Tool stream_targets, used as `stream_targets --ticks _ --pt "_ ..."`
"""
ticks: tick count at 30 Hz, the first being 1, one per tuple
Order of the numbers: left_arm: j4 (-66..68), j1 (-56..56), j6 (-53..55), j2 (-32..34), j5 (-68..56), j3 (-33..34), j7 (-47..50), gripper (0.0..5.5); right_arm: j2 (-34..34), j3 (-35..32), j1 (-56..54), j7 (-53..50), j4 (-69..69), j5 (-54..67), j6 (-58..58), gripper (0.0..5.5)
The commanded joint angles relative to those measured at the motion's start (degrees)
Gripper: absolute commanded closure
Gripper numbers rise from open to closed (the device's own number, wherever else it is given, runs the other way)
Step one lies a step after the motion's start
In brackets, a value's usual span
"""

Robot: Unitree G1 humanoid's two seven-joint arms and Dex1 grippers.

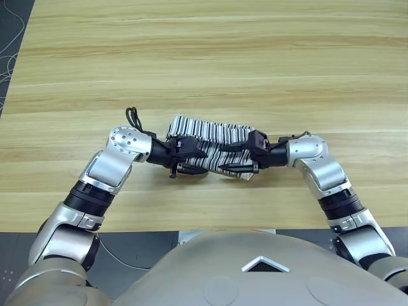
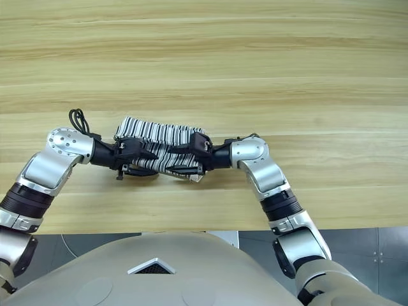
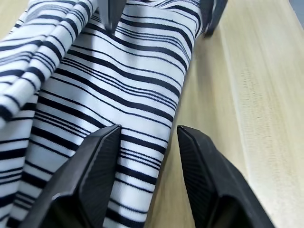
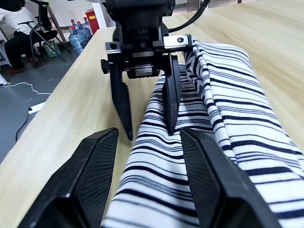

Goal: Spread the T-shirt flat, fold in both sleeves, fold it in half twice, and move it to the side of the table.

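The T-shirt point(image 1: 215, 136) is white with thin black stripes grouped in bands. It is folded into a small, thick, roughly rectangular bundle, with several soft layers stacked and rounded folds along its edges. It lies flat on the wooden table point(image 1: 255, 64), close to the near edge and about midway between left and right, its long side running left to right.

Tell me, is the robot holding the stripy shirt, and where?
Nothing is gripped yet. The left end effector and right end effector are both open, fingers either side of the near edge of the folded striped T-shirt.
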Motion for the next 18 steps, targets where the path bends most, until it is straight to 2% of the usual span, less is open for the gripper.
stream_targets --ticks 1,7,18 --pt "0.6 2.9 2.5 1.8 1.6 -1.5 -1.2 3.31 2.6 0.8 -1.5 -2.7 4.2 -1.8 -1.4 3.10" --pt "-0.4 2.9 2.9 2.3 1.3 -1.3 -1.3 3.31 7.3 0.1 -3.9 -7.7 11.6 -3.7 -3.3 3.10" --pt "-0.8 2.9 3.0 2.7 1.3 -2.3 -1.8 3.31 15.2 -5.4 -12.7 -15.5 26.0 -3.8 -7.9 3.10"
